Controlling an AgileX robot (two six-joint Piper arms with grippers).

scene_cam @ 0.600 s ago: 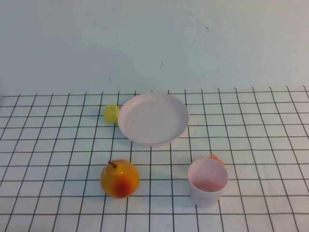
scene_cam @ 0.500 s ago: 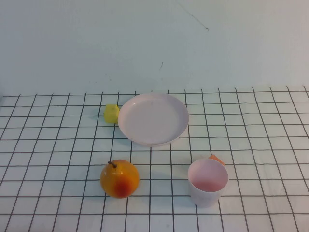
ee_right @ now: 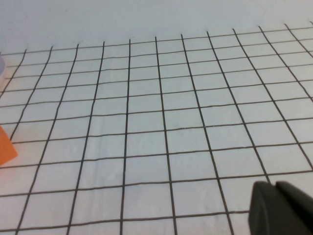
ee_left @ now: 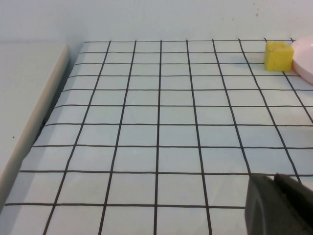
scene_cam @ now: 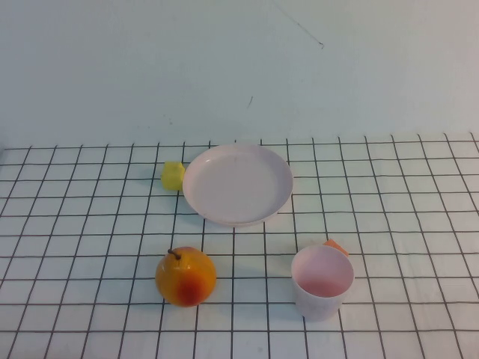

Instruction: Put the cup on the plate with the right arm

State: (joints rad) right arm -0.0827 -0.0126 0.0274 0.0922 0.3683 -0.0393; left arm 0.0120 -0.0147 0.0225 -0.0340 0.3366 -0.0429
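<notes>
The cup [scene_cam: 322, 282] stands near the desk's front edge, hiding most of an orange cube [scene_cam: 336, 245]. The plate [scene_cam: 237, 184] lies behind, a yellow cube [scene_cam: 173, 175] beside it, a fruit [scene_cam: 185, 276] front-left. The right gripper [ee_right: 282, 208], cut off, is pressed together; the left gripper [ee_left: 279, 204] is too.

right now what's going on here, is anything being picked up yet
Nothing is held yet. The cup stands upright on the grid cloth, apart from the empty plate farther back. The right gripper is shut and shows only in its wrist view, over bare cloth. The left gripper likewise sits high over the cloth, away from everything. An orange-yellow fruit, a yellow cube and an orange cube lie untouched.
</notes>
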